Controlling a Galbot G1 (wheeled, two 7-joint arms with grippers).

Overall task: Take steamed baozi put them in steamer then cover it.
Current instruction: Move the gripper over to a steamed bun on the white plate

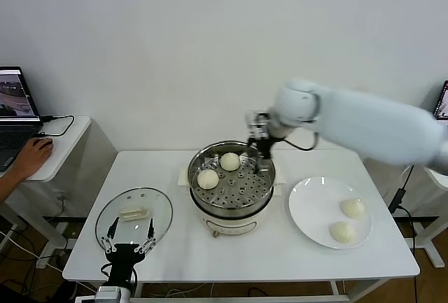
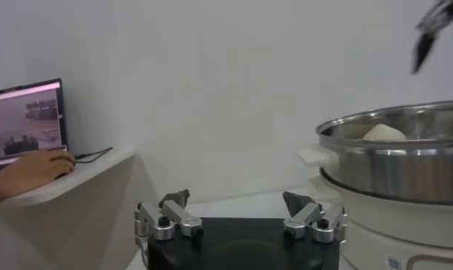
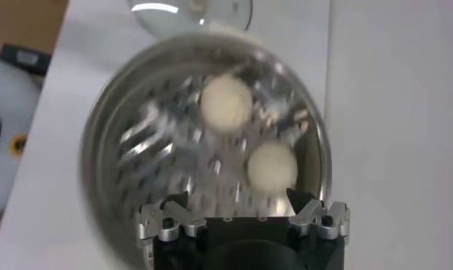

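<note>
White baozi [image 3: 272,166] in steamer [image 3: 109,147], below right gripper [image 3: 241,209]

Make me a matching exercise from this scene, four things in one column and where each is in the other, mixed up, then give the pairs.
Things:
1. Lid
2. Two buns in the steel tray
3. Plate
4. Right gripper

Places:
A. Over the steamer's far rim, open
B. Flat on the table, on the robot's left of the steamer, just beyond the open left gripper
C. Inside the steamer
D. On the robot's right of the steamer, with two buns on it

Pairs: 1-B, 2-C, 3-D, 4-A
</note>
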